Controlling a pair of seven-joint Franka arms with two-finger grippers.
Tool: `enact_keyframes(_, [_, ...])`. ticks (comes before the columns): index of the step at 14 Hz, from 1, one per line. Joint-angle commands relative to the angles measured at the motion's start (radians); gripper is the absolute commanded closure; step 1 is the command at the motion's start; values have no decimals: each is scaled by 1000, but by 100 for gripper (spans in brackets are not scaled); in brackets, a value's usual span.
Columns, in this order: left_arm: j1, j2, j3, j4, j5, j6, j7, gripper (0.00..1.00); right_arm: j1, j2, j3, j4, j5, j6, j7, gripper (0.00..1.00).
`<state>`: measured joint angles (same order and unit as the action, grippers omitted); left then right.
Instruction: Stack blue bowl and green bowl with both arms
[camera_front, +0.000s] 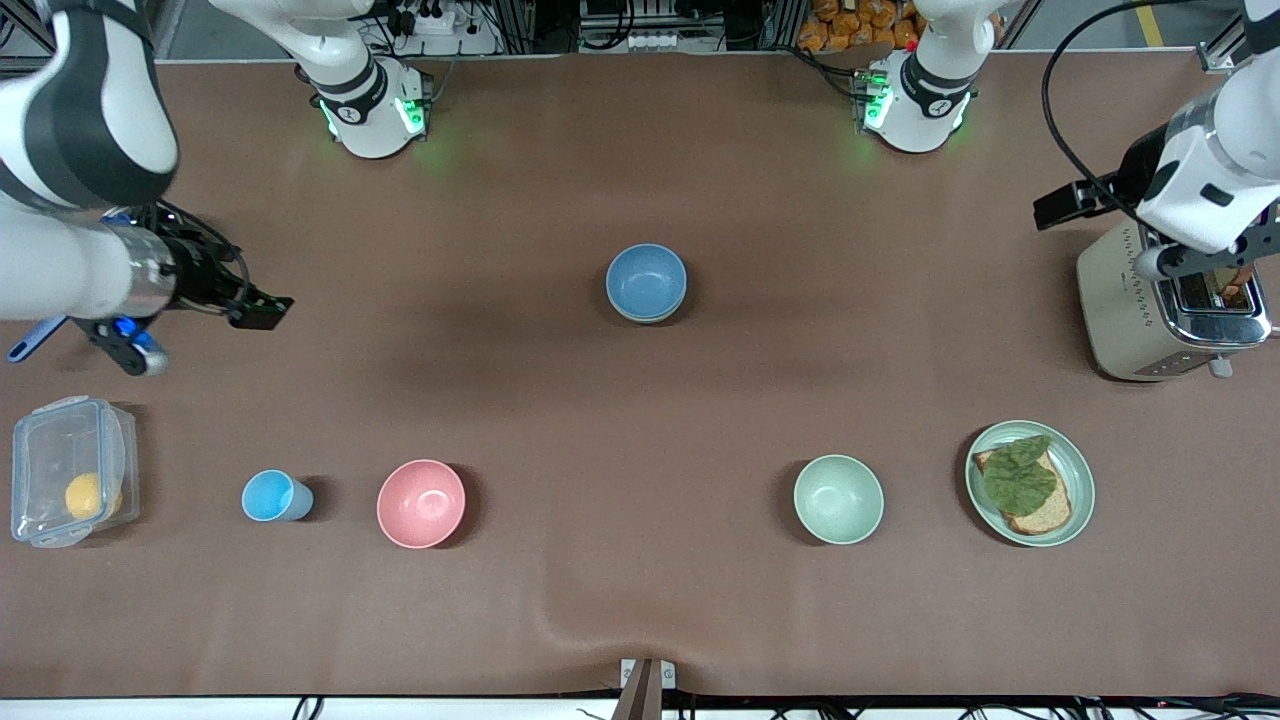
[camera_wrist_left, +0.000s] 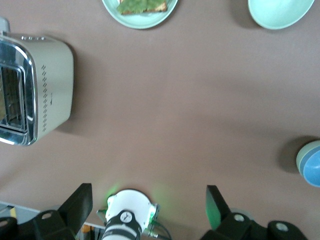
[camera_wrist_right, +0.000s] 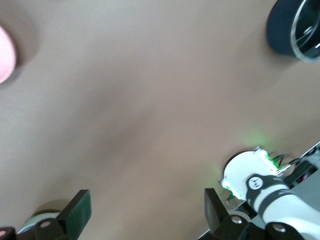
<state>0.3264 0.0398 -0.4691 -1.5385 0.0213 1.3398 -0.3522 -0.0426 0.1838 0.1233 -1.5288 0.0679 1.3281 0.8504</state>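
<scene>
Blue bowl (camera_front: 646, 281) sits nested in green bowl (camera_wrist_left: 302, 156) — rim clearest from the front; both grippers spread, empty.

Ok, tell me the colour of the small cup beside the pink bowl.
Light blue; the cup shows best in the front view.

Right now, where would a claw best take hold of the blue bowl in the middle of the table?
Probably the blue bowl by its rim, from above, one finger inside: it sits upright, nested in another bowl, so its lower wall is covered.
</scene>
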Motion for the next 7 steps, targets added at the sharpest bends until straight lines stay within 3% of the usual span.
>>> enact_keyframes(1, [13,-15,0,-11,8,70,31,0,-10,-26,49,116,-57,-88,-2,0])
enact_keyframes(3, [-10,-15,26,-11,8,107,33,0,-14,-84,44,139,-56,-90,-11,0])
enact_keyframes(4, [-64,-17,77,-11,8,110,35,0,-17,-108,41,145,-54,-87,-39,0])
enact_keyframes(7, [-384,-27,396,-17,8,111,36,0,-25,-164,42,148,-60,-87,-91,0])
